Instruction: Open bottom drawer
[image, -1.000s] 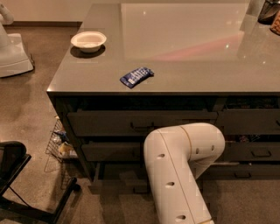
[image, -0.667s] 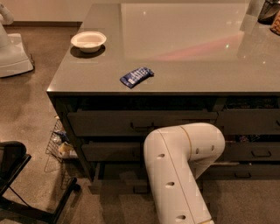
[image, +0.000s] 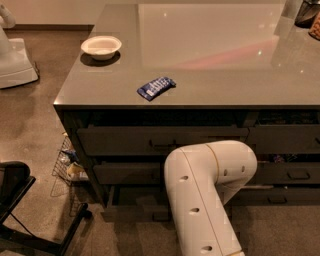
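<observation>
The bottom drawer is the low, thin dark front panel at the foot of the left drawer stack. It stands forward of the two taller drawer fronts above it, with a dark gap behind it. My white arm reaches down in front of the stack and covers the drawer's right part but not its handle. My gripper is hidden behind the arm, somewhere low near the drawer fronts.
A white bowl and a blue packet lie on the grey countertop. The right-hand drawer stack is beside my arm. A wire basket and a black chair base stand on the floor at left.
</observation>
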